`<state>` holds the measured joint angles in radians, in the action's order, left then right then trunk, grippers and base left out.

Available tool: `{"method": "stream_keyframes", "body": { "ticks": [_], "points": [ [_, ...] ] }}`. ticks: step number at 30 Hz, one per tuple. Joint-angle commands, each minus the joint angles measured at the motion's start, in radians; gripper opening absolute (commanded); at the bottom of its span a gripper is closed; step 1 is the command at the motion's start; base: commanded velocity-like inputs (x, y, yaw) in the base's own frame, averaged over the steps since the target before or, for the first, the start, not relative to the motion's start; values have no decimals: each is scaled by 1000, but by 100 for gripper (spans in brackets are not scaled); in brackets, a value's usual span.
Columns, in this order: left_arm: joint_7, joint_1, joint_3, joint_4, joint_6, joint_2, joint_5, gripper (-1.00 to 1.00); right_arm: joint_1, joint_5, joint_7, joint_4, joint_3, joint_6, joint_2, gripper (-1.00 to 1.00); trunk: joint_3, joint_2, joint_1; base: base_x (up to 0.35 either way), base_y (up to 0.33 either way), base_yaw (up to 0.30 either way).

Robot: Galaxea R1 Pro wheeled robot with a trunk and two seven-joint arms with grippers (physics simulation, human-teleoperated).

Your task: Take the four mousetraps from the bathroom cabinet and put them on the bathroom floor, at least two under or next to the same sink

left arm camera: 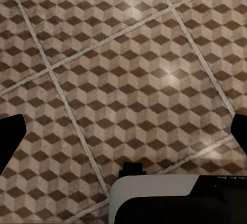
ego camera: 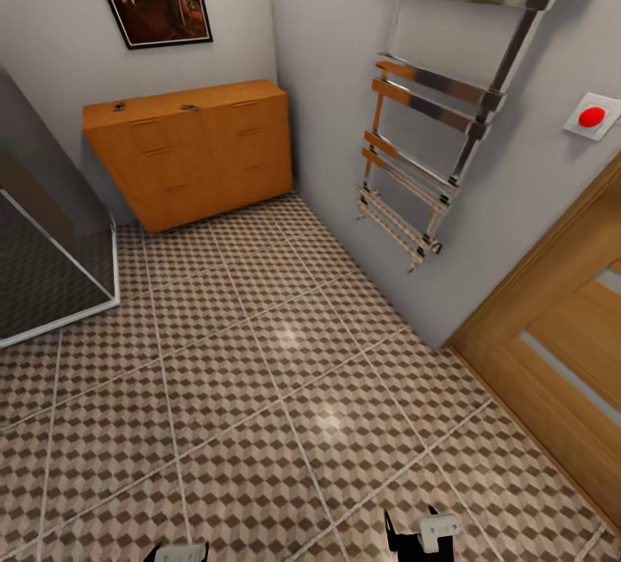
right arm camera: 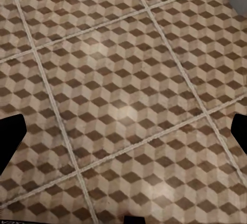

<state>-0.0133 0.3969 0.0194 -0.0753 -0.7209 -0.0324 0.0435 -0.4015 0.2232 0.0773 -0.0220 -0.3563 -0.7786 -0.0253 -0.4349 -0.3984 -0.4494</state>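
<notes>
Far from the cabinet [ego camera: 194, 148], both grippers, left [left arm camera: 123, 131] and right [right arm camera: 123, 131], hang spread and empty over bathroom floor [ego camera: 259, 355]. Atop that cabinet, two dark specks, perhaps mousetraps [ego camera: 118, 106]: likely light, stiff; pinch board edges.

We see the bathroom floor [ego camera: 259, 355] with its cube-pattern tiles; the cabinet [ego camera: 194, 148] stands on it in the far corner; a glass enclosure [ego camera: 52, 286] rests at the left.
</notes>
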Motion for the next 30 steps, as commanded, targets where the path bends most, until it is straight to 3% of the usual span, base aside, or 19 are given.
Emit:
{"method": "stream_keyframes", "body": {
  "ticks": [1,17,30],
  "points": [
    [-1,2,3,-4,-6,0,4,100,0,2,8,0,-9,-2,0,100,-2,-2,-1,37,-7,283],
    [1,2,3,-4,-6,0,4,100,0,2,8,0,-9,-2,-1,100,-10,-2,-1,13,-1,281],
    [0,2,3,-4,-6,0,4,100,0,2,7,0,-9,-2,-1,100,-17,-2,-1,207,0,281]
  ]
}}
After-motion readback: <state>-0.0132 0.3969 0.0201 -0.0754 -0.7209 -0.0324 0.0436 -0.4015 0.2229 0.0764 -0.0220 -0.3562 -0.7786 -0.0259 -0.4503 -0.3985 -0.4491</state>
